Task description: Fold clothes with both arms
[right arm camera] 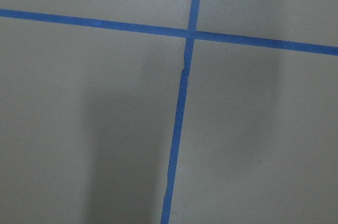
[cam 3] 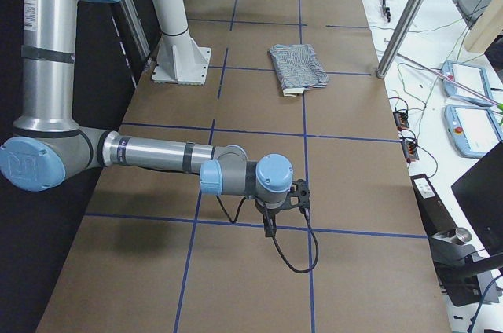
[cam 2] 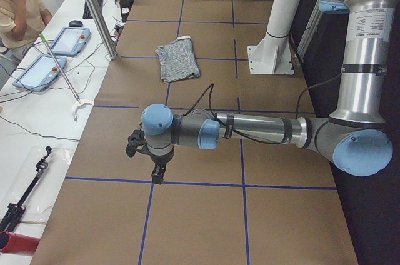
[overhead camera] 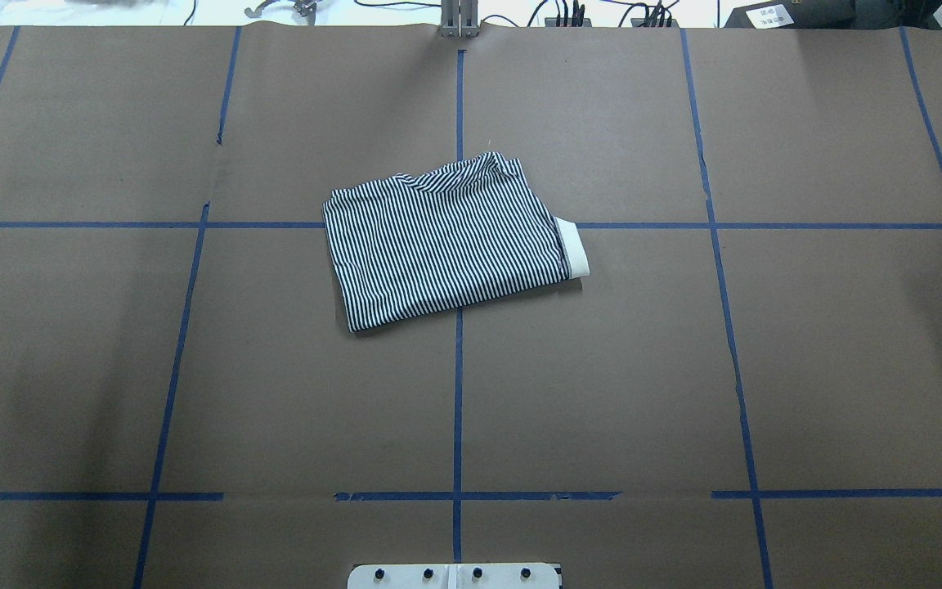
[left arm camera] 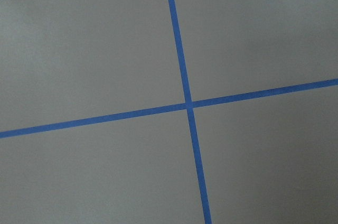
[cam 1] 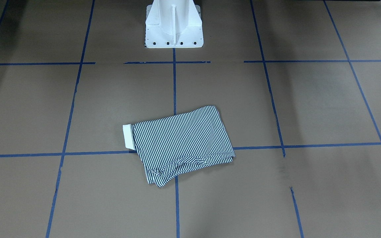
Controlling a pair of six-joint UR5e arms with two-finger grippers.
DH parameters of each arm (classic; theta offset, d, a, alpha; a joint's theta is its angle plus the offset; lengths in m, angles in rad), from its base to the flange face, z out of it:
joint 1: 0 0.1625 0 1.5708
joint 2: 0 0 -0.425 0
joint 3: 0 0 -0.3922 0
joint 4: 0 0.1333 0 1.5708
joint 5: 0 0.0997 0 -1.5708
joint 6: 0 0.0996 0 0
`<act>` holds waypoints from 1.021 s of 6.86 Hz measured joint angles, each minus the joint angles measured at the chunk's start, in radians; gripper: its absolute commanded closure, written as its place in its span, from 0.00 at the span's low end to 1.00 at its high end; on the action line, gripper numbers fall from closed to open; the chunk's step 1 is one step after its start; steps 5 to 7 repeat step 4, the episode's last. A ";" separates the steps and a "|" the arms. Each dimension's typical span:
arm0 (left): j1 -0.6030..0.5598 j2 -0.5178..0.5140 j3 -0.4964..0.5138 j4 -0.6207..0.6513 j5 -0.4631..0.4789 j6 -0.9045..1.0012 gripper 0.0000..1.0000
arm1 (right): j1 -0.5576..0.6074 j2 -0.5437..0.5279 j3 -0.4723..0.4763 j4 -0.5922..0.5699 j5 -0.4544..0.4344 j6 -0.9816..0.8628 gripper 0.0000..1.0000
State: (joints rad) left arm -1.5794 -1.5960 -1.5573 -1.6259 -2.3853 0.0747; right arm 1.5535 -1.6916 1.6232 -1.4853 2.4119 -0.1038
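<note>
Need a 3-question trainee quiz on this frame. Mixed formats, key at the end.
1. True or false: the striped shirt lies spread out flat, unfolded.
2. In the overhead view, the cream collar sticks out on which side of the shirt? A: left. B: right. C: the edge nearest the robot.
3. Fill in: the left wrist view shows only brown table and two crossing lines of blue ____.
Key: 1 false, it is folded. 2 B. 3 tape.
</note>
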 measured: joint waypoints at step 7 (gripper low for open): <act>-0.001 -0.002 0.008 -0.002 -0.059 -0.002 0.00 | 0.001 -0.004 0.002 0.006 0.001 -0.001 0.00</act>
